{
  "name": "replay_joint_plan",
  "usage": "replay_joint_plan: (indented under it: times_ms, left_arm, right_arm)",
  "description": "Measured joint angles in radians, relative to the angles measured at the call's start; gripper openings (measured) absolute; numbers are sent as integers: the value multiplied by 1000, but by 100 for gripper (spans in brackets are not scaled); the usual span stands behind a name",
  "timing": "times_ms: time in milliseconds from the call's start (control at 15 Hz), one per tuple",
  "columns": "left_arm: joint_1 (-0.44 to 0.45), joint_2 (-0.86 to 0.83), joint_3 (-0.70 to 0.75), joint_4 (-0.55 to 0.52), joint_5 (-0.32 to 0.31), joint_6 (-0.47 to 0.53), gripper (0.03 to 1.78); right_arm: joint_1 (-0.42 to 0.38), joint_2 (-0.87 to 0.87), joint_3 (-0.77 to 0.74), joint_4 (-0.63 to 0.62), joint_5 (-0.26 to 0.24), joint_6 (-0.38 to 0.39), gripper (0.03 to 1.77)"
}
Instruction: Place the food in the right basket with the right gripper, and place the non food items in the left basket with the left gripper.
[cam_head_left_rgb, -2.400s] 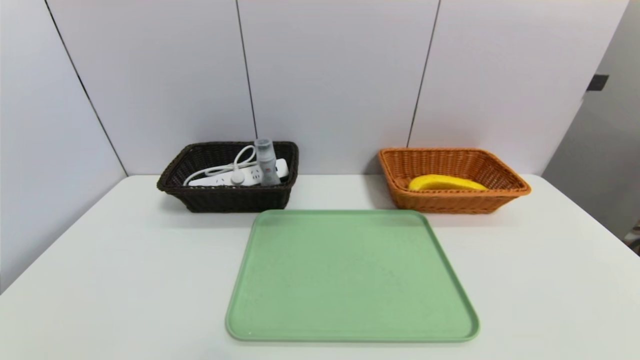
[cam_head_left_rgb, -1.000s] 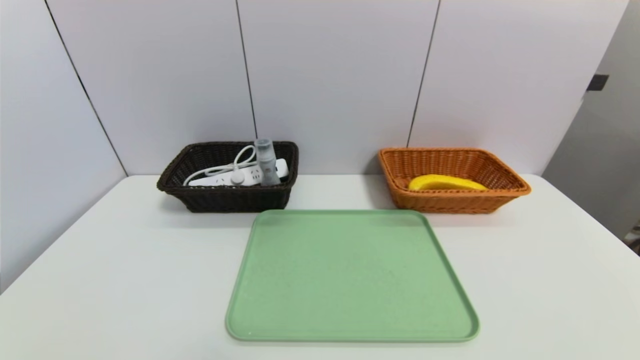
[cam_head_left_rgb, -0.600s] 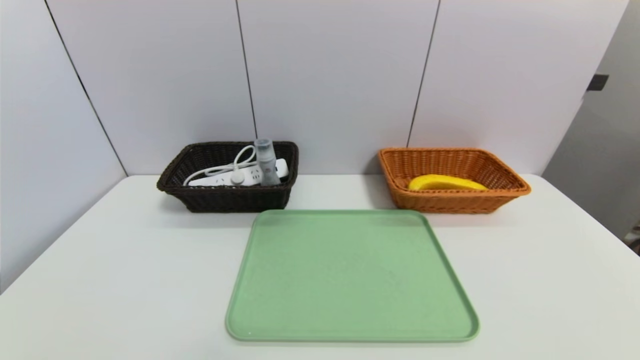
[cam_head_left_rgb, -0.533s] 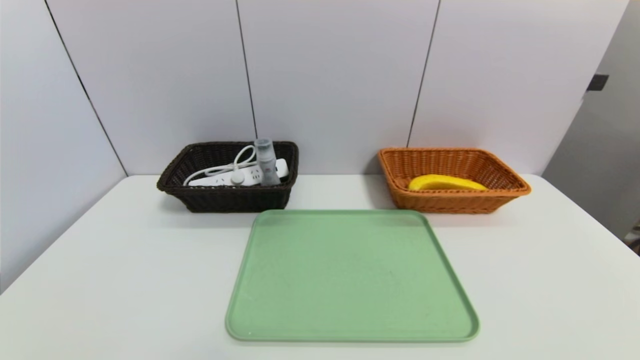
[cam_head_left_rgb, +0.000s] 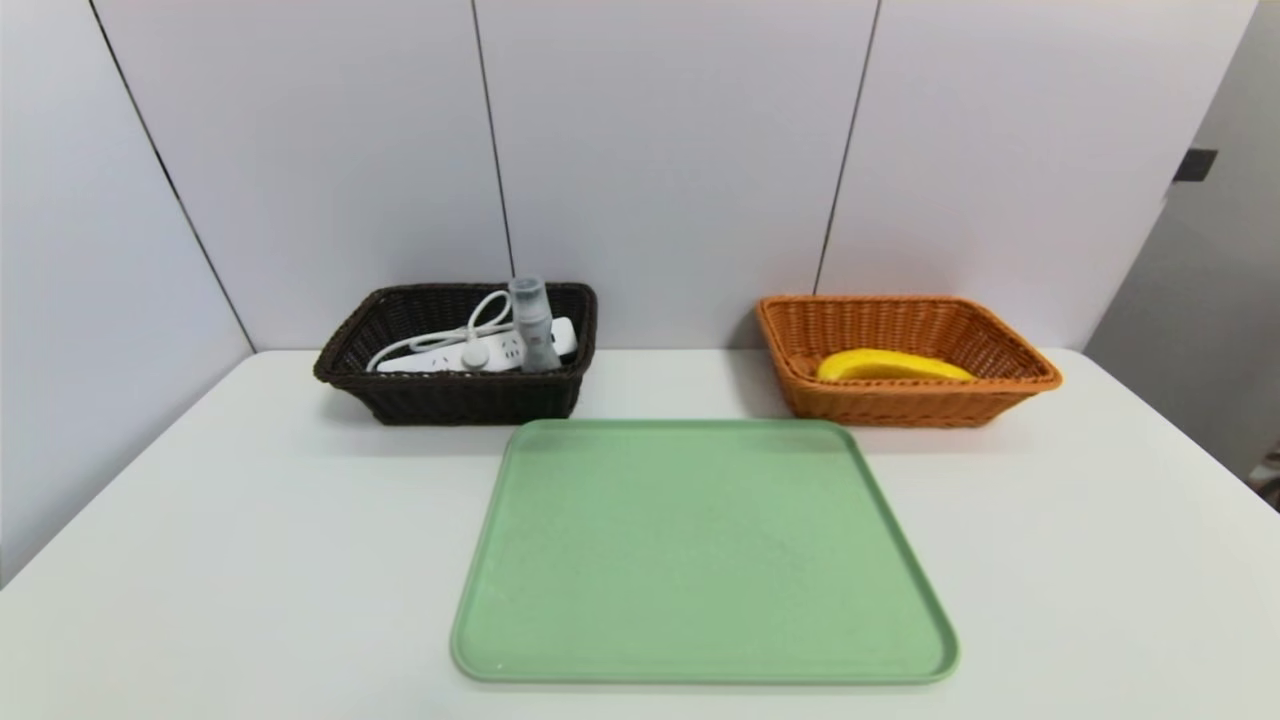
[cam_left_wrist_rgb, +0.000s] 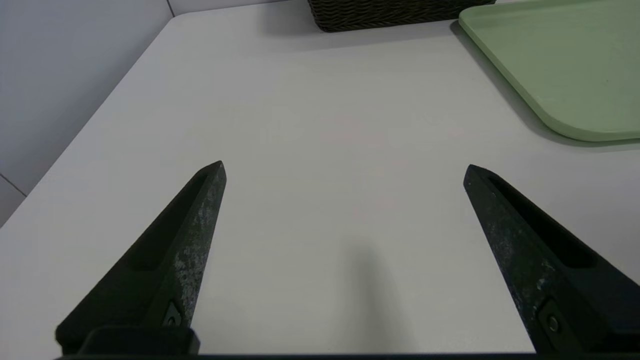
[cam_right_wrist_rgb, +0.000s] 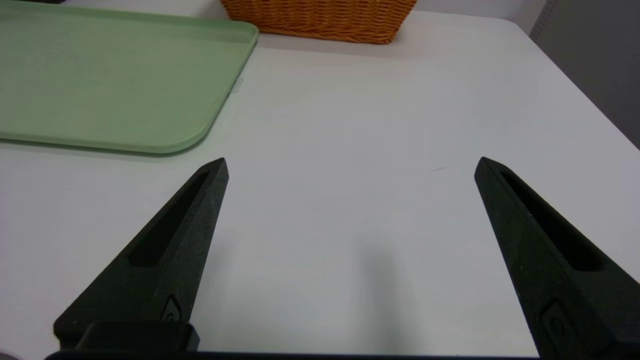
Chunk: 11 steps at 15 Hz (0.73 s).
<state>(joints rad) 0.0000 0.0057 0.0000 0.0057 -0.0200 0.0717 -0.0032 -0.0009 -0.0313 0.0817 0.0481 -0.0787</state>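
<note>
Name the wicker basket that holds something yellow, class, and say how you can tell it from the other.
The orange-tan wicker basket, on the robot's right: it holds the banana, while the dark brown one holds a white power strip.

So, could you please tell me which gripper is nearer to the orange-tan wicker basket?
Right. The right gripper hangs open over the white table, on the orange-tan wicker basket's side; the left gripper hangs open to the left of the green tray.
</note>
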Motion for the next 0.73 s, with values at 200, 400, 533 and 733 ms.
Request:
replay_joint_plan:
  times_ms: [200, 400, 533, 733]
  left_arm:
    - [0, -4, 0, 0, 0, 0, 169]
    - [0, -4, 0, 0, 0, -1, 169]
    - [0, -4, 0, 0, 0, 0, 169]
    - [0, -4, 0, 0, 0, 0, 169]
  right_arm:
    - [0, 0, 0, 0, 0, 0, 170]
    - [0, 0, 0, 0, -7, 3, 170]
    - [0, 0, 0, 0, -21, 14, 170]
    - [0, 0, 0, 0, -24, 30, 170]
